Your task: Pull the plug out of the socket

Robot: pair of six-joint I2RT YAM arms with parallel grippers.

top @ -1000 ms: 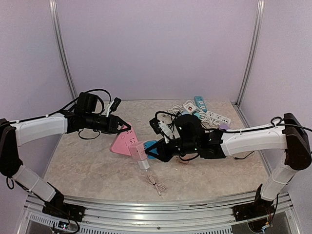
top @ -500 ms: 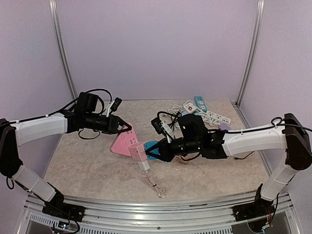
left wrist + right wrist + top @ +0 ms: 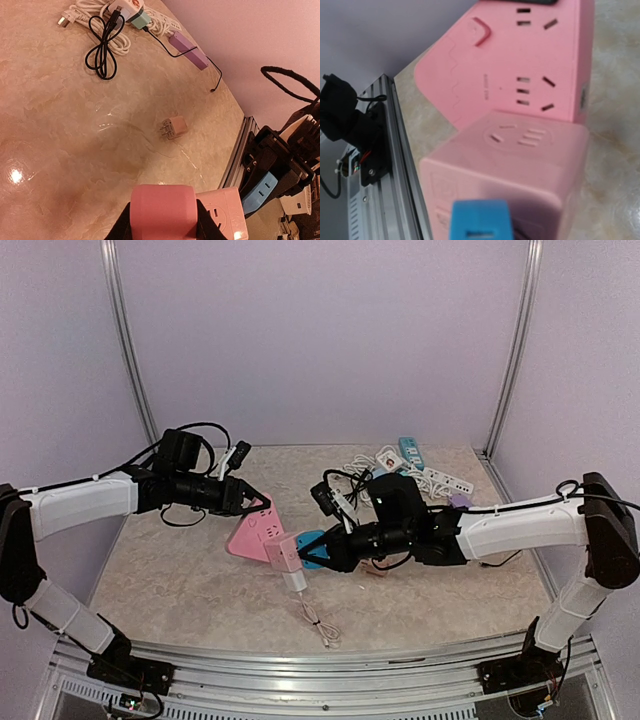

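Observation:
A pink triangular socket block point(image 3: 250, 533) is held up over mid-table, and my left gripper point(image 3: 258, 504) is shut on its far corner. In the left wrist view the black fingers point(image 3: 122, 227) press both sides of that rounded pink corner point(image 3: 162, 210). A pink cube socket point(image 3: 282, 554) sits against the block's near edge. A blue plug point(image 3: 311, 543) meets the cube's right face, and my right gripper point(image 3: 319, 552) is shut on it. In the right wrist view the blue plug point(image 3: 480, 220) stands against the cube point(image 3: 510, 165), with the triangular block point(image 3: 520, 60) behind.
A white charger point(image 3: 295, 581) hangs off the cube's near side, its cable point(image 3: 320, 622) trailing toward the front rail. A small pink adapter point(image 3: 174, 127) lies loose. Power strips and coiled cables point(image 3: 415, 472) crowd the back right. The metal rail point(image 3: 375, 165) runs close by.
My right arm's wrist has shifted slightly back and to the right. The blue plug, the cube and the left arm stay about where they were.

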